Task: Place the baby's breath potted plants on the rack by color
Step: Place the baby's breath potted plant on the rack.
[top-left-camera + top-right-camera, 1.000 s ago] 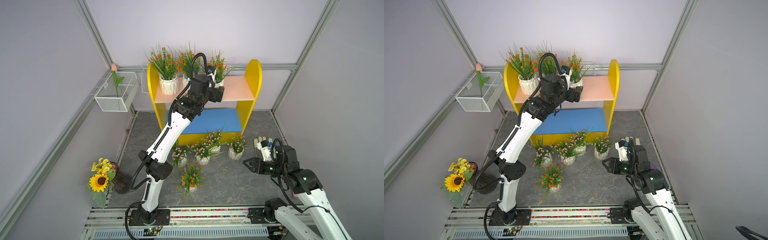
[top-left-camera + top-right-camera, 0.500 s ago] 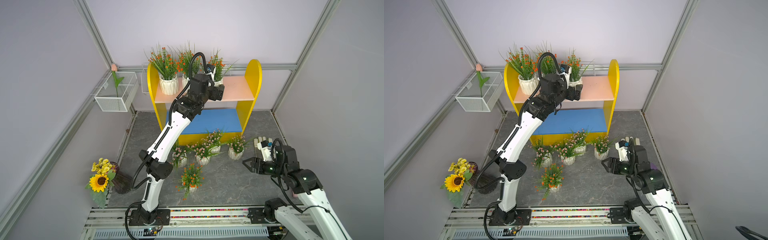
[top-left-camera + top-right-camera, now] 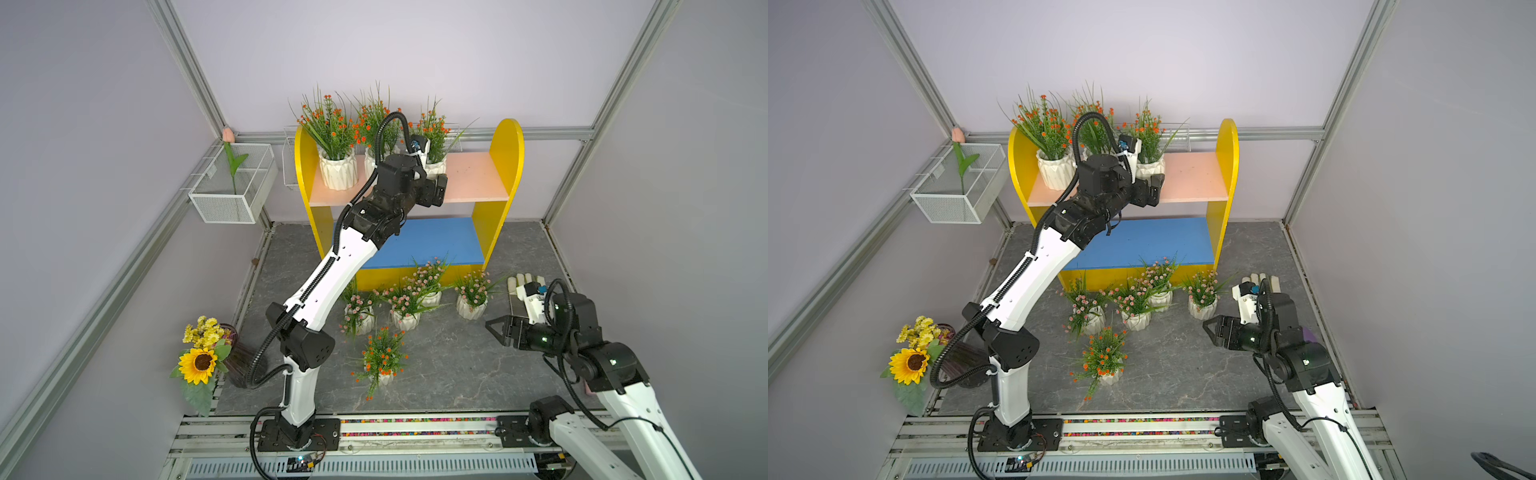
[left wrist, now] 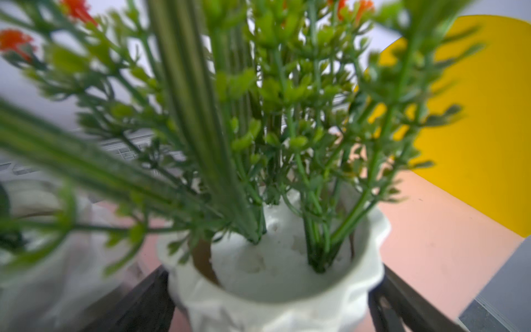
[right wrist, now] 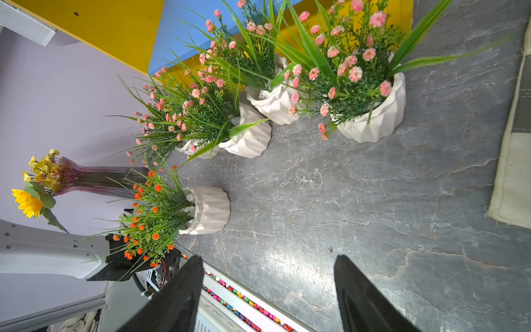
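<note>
Left claw (image 4: 273, 268): I am holding it wide at the far side of the scene, its black fingers (image 4: 138, 304) flanking the white pot of the rightmost orange-flowered plant (image 4: 275, 276). I cannot tell whether they are touching the pot wall. That pot is standing upright on the salmon upper board (image 3: 473, 178) of the rack (image 3: 505, 166). It is sharing the board with the leftmost orange-flowered plant (image 3: 337, 172) and the middle orange-flowered plant (image 3: 366, 118), whose pot my arm is partly hiding.

The fourth orange-flowered plant (image 3: 380, 365) is standing alone on the grey floor (image 3: 449, 365), nearer than the others. The four pink-flowered plants (image 3: 405, 307) are standing in a loose row on the floor, just in front of the blue lower board (image 3: 432, 245).

Right claw (image 5: 268, 258): I am hovering it low at the near right, jaws spread apart and gripping nothing, pointing left toward the pots. The rightmost pink-flowered plant (image 5: 373, 115) is standing closest to it, apart from it
</note>
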You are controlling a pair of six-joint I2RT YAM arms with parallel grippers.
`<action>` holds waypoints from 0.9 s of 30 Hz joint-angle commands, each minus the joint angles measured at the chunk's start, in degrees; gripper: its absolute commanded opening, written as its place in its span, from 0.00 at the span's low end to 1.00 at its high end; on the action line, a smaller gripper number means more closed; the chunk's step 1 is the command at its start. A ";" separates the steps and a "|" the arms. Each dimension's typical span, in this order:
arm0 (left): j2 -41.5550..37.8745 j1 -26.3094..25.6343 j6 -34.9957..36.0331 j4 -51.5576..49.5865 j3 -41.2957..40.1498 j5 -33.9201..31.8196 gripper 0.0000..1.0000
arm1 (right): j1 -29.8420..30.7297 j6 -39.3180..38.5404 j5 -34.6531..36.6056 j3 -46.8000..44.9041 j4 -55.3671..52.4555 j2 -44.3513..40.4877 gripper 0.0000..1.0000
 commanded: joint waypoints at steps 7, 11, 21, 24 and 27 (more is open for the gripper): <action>-8.62 -4.43 1.87 5.36 -10.32 -3.36 1.00 | -0.26 0.06 0.90 -1.35 0.01 -1.02 0.76; -12.12 -4.81 1.89 8.18 -15.42 -5.16 1.00 | -0.26 -0.21 0.42 -1.70 1.25 -0.37 0.77; -18.08 -4.89 1.53 5.38 -21.47 -8.04 1.00 | -0.22 -0.47 0.04 -2.50 3.58 0.12 0.77; -23.69 -5.02 0.31 4.21 -28.02 -8.66 1.00 | -0.22 -0.83 -0.24 -3.18 5.00 0.72 0.77; -30.85 -5.28 -1.55 3.05 -36.15 -8.62 1.00 | -0.26 -0.95 -0.16 -4.53 7.13 0.90 0.77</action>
